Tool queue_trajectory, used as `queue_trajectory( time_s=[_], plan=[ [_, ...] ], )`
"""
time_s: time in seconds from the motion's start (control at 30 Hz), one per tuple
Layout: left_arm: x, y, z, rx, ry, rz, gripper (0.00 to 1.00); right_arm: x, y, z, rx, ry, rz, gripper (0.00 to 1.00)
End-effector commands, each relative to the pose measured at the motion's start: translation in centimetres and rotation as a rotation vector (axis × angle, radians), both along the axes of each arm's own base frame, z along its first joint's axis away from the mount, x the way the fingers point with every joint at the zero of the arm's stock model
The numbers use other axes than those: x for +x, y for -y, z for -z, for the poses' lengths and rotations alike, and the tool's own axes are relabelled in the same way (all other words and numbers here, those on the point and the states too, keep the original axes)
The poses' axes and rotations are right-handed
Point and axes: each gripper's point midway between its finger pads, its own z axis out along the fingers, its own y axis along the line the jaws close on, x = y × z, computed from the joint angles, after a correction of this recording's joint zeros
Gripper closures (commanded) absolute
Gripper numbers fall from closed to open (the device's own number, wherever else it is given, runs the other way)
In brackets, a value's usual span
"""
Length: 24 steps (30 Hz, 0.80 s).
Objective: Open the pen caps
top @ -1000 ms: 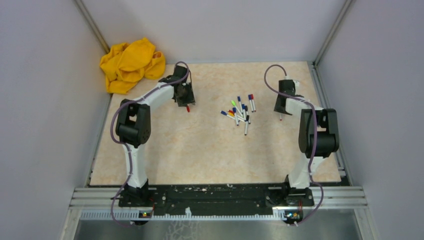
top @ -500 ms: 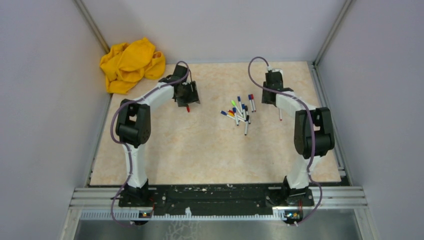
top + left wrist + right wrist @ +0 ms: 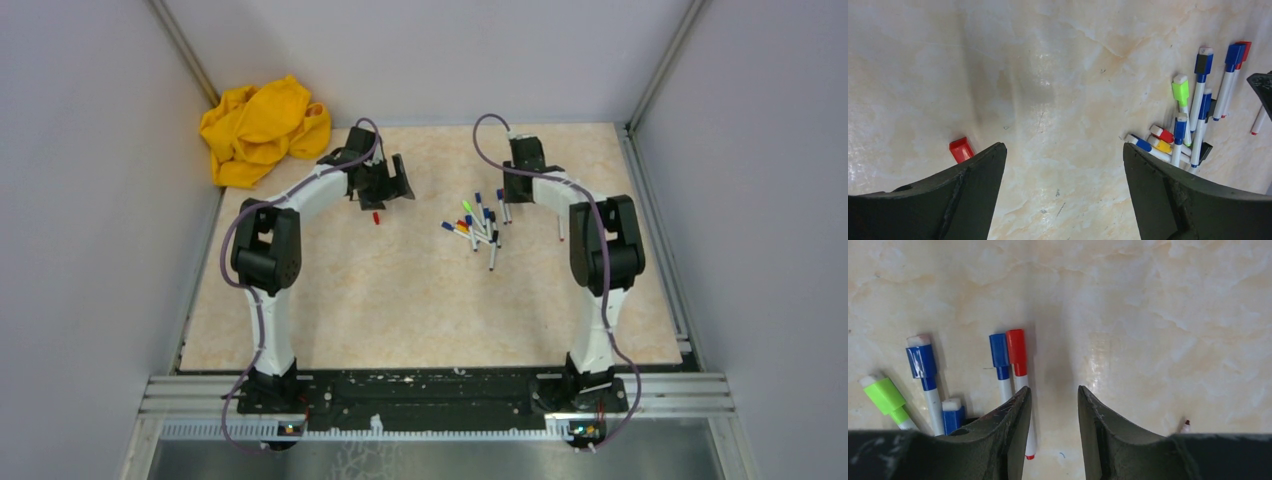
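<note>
red loose cap lies alone; one green cap.

Glossy, marble-patterned table, smooth plastic pen caps — matt black fingers, soft crumpled yellow cloth.

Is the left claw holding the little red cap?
No, the red cap lies on the table beside the left claw, whose jaws stand wide open.

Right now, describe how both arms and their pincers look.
Both the left arm and right arm have white tubes between bulky black joints, each with a purple cable looping alongside. The left pincer and right pincer have broad matte black fingers, the right's scuffed.
</note>
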Motion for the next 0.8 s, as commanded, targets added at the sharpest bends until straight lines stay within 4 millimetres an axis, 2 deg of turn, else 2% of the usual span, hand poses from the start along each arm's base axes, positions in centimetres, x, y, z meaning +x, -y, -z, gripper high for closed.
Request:
queue_trajectory(
  time_s=[0.0, 0.53, 0.63, 0.77],
  plan=[
    [0.9, 1.0, -3.8, -0.065, 0.082, 0.018, 0.07, 1.8, -1.7, -1.2, 0.015, 0.033, -0.046, 0.6],
    [1.0, 1.3, -3.7, -0.08, 0.082, 0.026, 0.07, 1.6, -2.2, 1.4, 0.007, -0.027, -0.055, 0.62],
    [1.1, 1.4, -3.7, -0.082, 0.08, 0.025, 0.07, 1.1, -2.2, 2.0, 0.009, -0.045, -0.055, 0.64],
    [1.0, 1.5, -3.6, -0.092, 0.074, 0.024, 0.07, 0.4, -2.1, 2.5, 0.012, -0.062, -0.055, 0.75]
  ],
)
